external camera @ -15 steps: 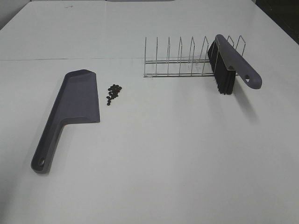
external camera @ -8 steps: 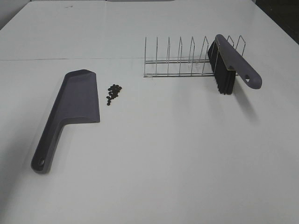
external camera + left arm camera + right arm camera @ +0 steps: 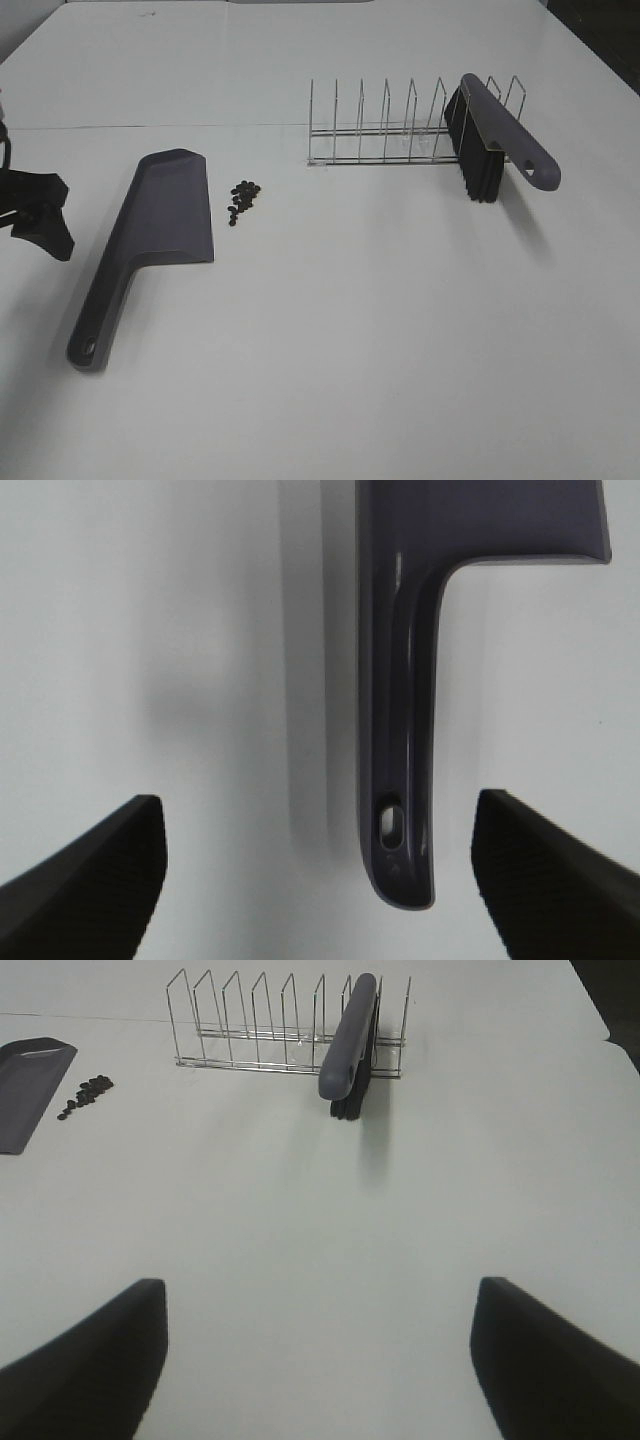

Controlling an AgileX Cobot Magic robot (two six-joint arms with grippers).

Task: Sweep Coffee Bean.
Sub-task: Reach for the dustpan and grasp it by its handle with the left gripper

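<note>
Left gripper (image 3: 315, 815) entered, jaws spread; right gripper (image 3: 318, 1295) still, jaws part open; coffee beans (image 3: 243, 200) tiny, dark, clustered.

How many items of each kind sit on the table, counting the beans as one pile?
Dustpan: 1
Brush: 1
Wire rack: 1
Pile of coffee beans: 1
Total: 4

I can't read any text, label, brand, number or sign on anything in my three camera views.

dustpan (image 3: 170, 210) 1 | brush (image 3: 500, 125) 1 | rack (image 3: 370, 130) 1 | coffee beans (image 3: 243, 198) about twelve
</note>
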